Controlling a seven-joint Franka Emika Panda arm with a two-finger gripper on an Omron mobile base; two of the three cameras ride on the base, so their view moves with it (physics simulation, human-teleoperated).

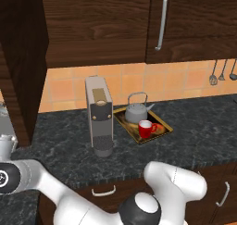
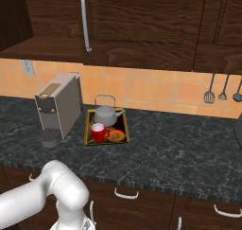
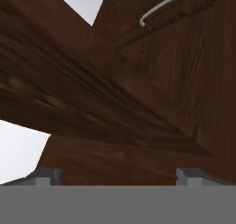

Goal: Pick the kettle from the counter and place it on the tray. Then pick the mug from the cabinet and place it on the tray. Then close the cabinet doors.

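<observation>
— Kettle (image 1: 136, 112) first: where do we see it?

— We see it standing upright on the tray (image 1: 163, 131), at the back end near the tiled wall, its wire handle arched over the lid. In the right base view the kettle (image 2: 106, 114) has its spout turned to the right.

— And the mug (image 1: 146, 128)?

— It sits on the same tray, just in front of the kettle and close beside it; we cannot tell if they touch. From the right base camera the mug (image 2: 99, 132) shows its white inside, and the tray (image 2: 88, 129) lies on the counter (image 2: 179, 153) with its orange picture partly covered.

— What stands next to the tray?

— We see a tall grey coffee machine (image 1: 98, 115) on the counter (image 1: 203, 131), just beside the tray on its left.

— The cabinet doors?

— In the left base view one door (image 1: 23, 66) swings out at the left edge, while the panel with the silver bar handle (image 1: 161, 20) lies flat against the cabinet (image 1: 97, 29).

— And the gripper (image 3: 118, 174)?

— In the hand view we see its two finger tips (image 3: 46, 176) set wide apart with nothing between them, right up against dark wood grain. A curved silver handle (image 3: 168, 4) shows at the top of that view.

— Anything else?

— Utensils (image 2: 222, 92) hang on the tiled wall to the right.
</observation>
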